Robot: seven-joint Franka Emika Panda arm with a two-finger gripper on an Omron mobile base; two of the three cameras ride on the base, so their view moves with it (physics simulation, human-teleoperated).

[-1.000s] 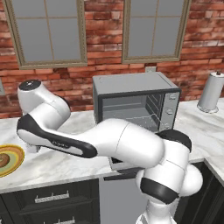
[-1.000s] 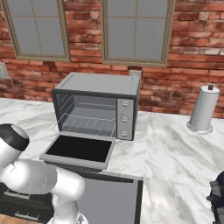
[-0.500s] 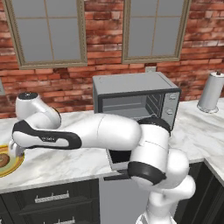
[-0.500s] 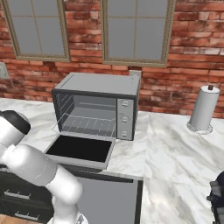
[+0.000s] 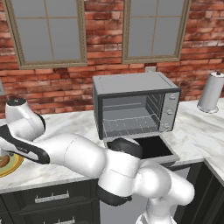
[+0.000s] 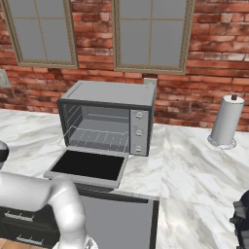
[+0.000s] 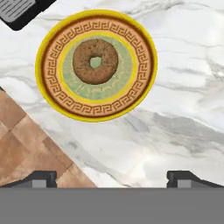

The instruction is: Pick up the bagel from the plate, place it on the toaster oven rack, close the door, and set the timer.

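One bagel point(image 7: 95, 61) is sitting on the plate point(image 7: 141, 83), upper centre of the hand view, slightly left of frame middle. Gripper point(image 7: 112, 177) is hanging over the marble counter point(image 7: 175, 113) with its tips at the bottom edge, spread wide, pinching nothing. So the bagel is lying ahead of the claw, toward the top of the frame and a bit left of the midline between the tips; well apart, no contact. Bagel is a ring, no long axis, so jaw rotation likely isn't mattering; the claw needs to be travelling forward and down to straddle it. Only one arm, so no choice of hand.

Going left to right in the left base view: the plate's rim point(image 5: 13, 166) and a sliver of bagel point(image 5: 2, 161) are peeking in at the far left edge, mid-lower; the arm is stretching across toward them, wrist at the left. Centre: the toaster oven point(image 5: 131, 103) is standing with the door point(image 5: 151, 146) dropped open and flat, the toaster oven rack point(image 5: 129, 124) showing inside, bare. Far right: a paper towel roll point(image 5: 211, 92) is standing on the counter.

Surface is pale veined marble, plate lying flat near the counter edge; brown floor tiles point(image 7: 22, 144) are showing at lower left of the hand view. A dark object point(image 7: 19, 11) is poking in at its upper left corner, can't tell what. Room behind: brick wall point(image 6: 214, 48), two windows point(image 6: 151, 34).
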